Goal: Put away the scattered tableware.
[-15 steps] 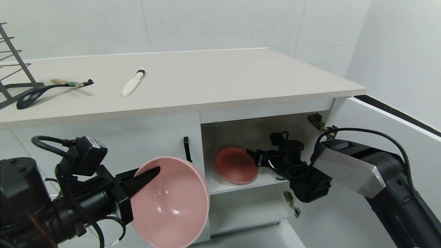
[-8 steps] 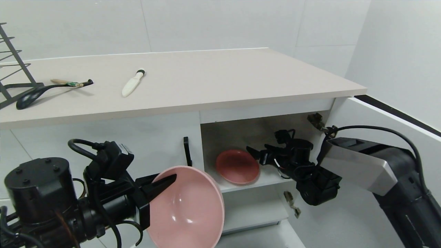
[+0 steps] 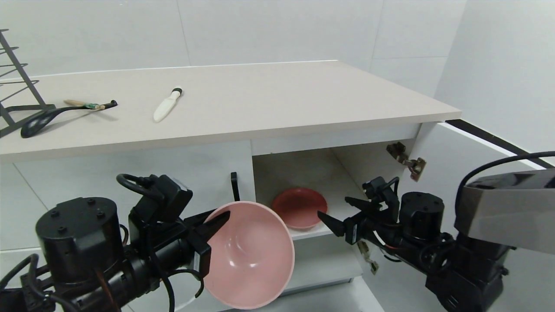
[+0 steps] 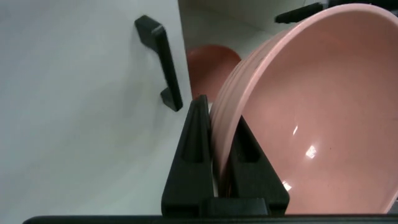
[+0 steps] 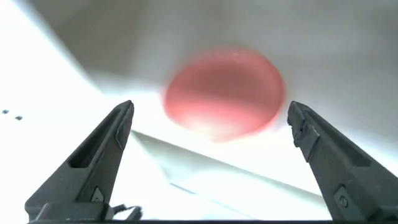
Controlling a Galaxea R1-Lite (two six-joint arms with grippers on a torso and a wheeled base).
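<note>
One red dish (image 3: 299, 208) is already laid on the cabinet shelf (image 3: 310, 233) in the centre of the frame; the task is judged partly done. The pink bowl (image 3: 253, 255) is pinched at its rim by the left gripper (image 4: 219, 134) at lower centre, in front of the open cabinet, and is not yet stored; a spoon (image 3: 43, 117), chopsticks (image 3: 82, 104) and a white utensil (image 3: 167, 105) are left on the counter (image 3: 282, 99) at upper left. The right gripper (image 3: 334, 207) is spread wide and empty at lower right. Compared with the earlier frames, the right gripper is drawn back out of the cabinet, away from the dish; the bowl is brought rightward, nearer to the opening.
</note>
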